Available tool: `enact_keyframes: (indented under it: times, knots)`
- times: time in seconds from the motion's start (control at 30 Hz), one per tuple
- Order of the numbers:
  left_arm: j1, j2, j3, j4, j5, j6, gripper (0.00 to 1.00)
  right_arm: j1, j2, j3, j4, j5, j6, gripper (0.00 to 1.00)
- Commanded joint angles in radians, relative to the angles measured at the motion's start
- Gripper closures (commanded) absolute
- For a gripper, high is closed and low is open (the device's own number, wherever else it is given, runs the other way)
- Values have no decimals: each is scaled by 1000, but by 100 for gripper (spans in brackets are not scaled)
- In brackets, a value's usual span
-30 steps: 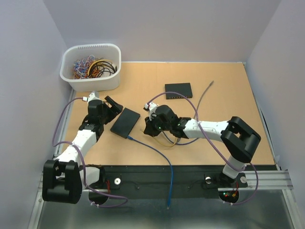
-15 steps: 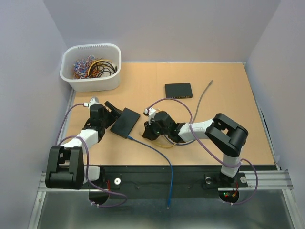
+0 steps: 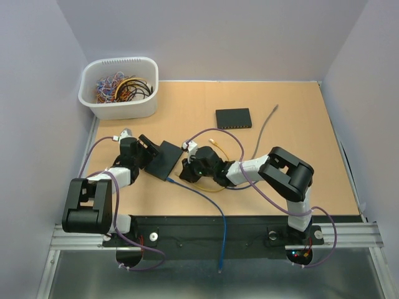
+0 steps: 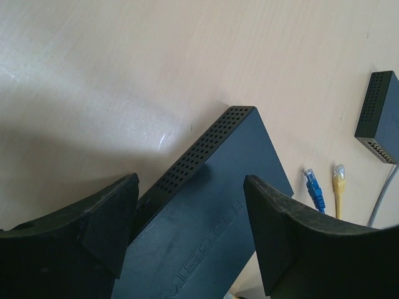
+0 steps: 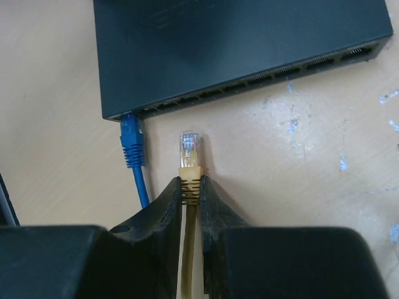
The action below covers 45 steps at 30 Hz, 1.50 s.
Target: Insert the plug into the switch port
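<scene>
Right wrist view, item one: clear plug (image 5: 189, 148) on a yellow cable (image 5: 189, 261), in the right gripper (image 5: 190, 187), whose fingers are clamped on its boot. The long axis points at the port row (image 5: 262, 78) of the black switch (image 5: 237, 43). The tip is just short of the row, not touching, a little off square to the face. The likely target is the port beside the blue plug (image 5: 131, 140), which appears seated. Item two: left gripper (image 4: 190, 193), fingers apart, straddling the switch's far end; contact unclear. The right arm is the one placed to insert.

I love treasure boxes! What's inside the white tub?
A tangle of orange, yellow, blue and black cables sits in the tub. Whatever lies beneath them is covered.
</scene>
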Motion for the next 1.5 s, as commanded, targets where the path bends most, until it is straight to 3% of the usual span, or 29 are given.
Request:
enact_keyframes:
  times: [0.0, 1.47]
  knots:
    - [4, 2, -21, 66, 21, 2, 21, 16, 18, 50, 69, 17, -3, 100]
    - [-8, 65, 36, 36, 67, 65, 28, 19, 31, 200, -49, 87, -22, 100]
